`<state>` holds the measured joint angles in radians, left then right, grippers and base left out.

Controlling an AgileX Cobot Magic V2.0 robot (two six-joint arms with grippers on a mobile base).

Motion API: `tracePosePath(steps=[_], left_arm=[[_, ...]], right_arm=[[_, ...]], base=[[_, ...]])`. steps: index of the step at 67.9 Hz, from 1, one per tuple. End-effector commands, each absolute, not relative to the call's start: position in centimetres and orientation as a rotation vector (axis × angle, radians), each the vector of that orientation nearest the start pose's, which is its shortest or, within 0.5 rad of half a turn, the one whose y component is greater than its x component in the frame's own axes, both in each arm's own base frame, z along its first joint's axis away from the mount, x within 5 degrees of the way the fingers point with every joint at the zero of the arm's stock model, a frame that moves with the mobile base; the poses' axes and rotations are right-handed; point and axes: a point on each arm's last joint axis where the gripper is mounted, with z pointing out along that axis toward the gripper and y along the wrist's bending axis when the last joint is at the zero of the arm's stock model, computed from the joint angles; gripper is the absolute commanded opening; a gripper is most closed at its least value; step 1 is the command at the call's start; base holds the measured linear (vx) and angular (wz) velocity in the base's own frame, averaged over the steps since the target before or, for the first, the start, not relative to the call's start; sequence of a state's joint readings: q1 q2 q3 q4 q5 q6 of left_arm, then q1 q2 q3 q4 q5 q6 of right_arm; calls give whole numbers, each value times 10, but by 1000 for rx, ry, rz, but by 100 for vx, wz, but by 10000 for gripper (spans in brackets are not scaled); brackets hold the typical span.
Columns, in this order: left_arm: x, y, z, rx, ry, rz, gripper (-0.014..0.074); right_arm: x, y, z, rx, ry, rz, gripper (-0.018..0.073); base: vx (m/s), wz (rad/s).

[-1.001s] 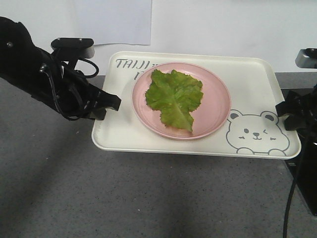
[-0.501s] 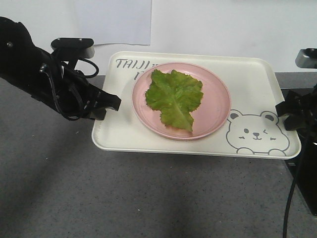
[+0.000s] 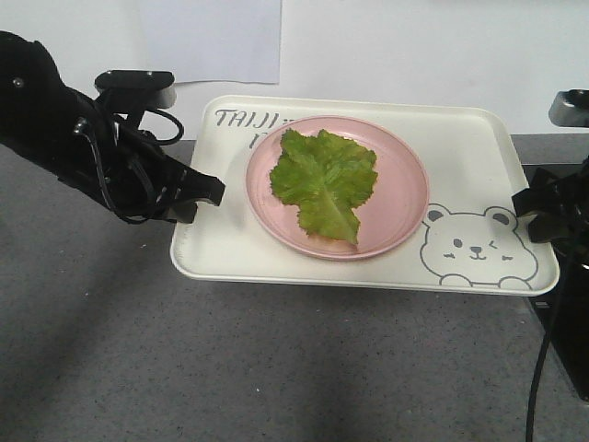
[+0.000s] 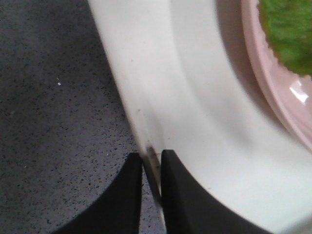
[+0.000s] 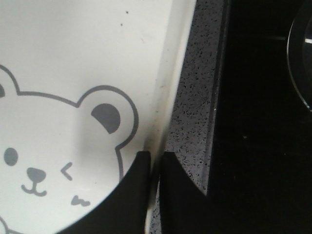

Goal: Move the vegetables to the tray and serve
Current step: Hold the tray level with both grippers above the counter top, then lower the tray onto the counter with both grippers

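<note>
A green lettuce leaf [image 3: 324, 180], the vegetables, lies on a round pink plate [image 3: 401, 198] that rests on the cream tray [image 3: 221, 241] with the bear drawing [image 3: 477, 245]. The tray is held off the grey counter, tilted slightly. My left gripper [image 3: 210, 191] is shut on the tray's left rim [image 4: 127, 92]; my right gripper [image 3: 531, 206] is shut on its right rim [image 5: 170, 87]. In each wrist view the rim sits pinched between two black fingers [image 4: 178, 195] [image 5: 134, 195]. The plate [image 4: 273, 92] and leaf [image 4: 290, 29] show at the left wrist view's top right.
Grey speckled counter [image 3: 230, 368] spreads below the tray. A white wall [image 3: 414, 46] stands behind. A black appliance surface [image 5: 263, 122] lies just right of the tray, with a dark cable [image 3: 543, 368] hanging at the right edge.
</note>
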<state>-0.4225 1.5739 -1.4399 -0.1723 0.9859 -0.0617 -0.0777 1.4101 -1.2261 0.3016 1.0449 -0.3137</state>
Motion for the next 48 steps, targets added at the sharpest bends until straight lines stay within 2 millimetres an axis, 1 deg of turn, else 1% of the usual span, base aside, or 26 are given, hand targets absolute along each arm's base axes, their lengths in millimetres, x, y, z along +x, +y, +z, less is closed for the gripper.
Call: tracePosePath(steps=[1, 48], left_arm=[[294, -165, 371, 367, 2426, -600, -6], [294, -165, 371, 366, 2424, -600, -6]], right_arm=[[278, 18, 351, -209, 2530, 436, -6], [278, 18, 352, -208, 2529, 436, -6]], base=[[0, 0], [0, 0]])
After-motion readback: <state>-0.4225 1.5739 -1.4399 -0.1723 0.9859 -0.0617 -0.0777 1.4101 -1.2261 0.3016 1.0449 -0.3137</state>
